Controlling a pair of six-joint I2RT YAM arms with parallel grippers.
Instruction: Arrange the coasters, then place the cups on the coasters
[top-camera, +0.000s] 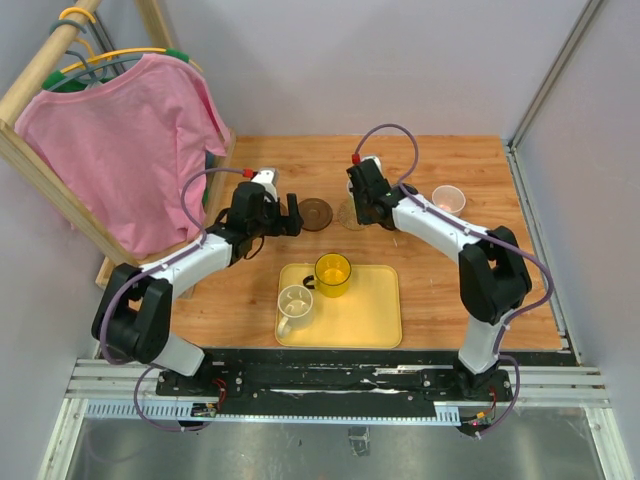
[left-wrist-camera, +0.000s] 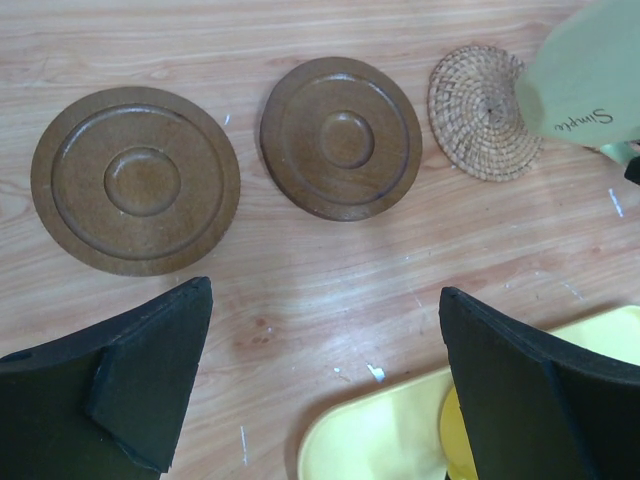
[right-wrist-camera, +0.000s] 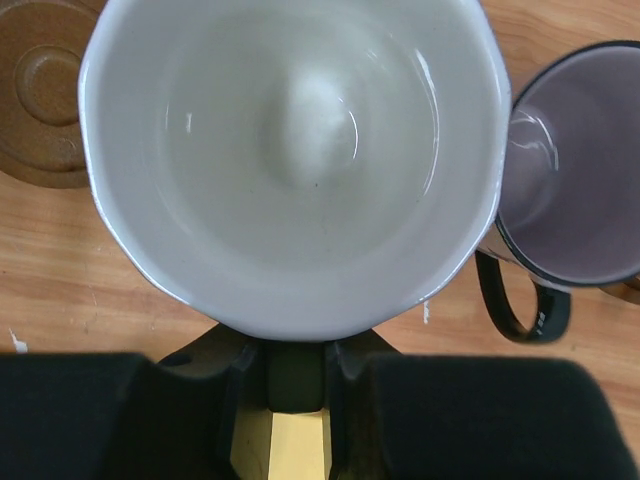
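The right gripper (right-wrist-camera: 292, 360) grips the beige cup (right-wrist-camera: 290, 150) by its handle, near the table's far edge. The left gripper (left-wrist-camera: 325, 295) stands wide open, with two brown coasters (left-wrist-camera: 135, 180) just beyond its fingertips.

Ahead of the wide-open left pincer (left-wrist-camera: 325, 300) lie a dark brown coaster (left-wrist-camera: 135, 180), leftward, and a second brown coaster (left-wrist-camera: 340, 137), centred. Farther right, a beige cup (left-wrist-camera: 590, 75) hides the edge of a woven coaster (left-wrist-camera: 478, 115).

Dark brown coasters (left-wrist-camera: 135, 180) (concentric rings), tan woven coaster (left-wrist-camera: 483, 112), yellow tray (top-camera: 375, 312), beige cup (left-wrist-camera: 590, 70), seemingly grey-purple cup (right-wrist-camera: 585, 190)
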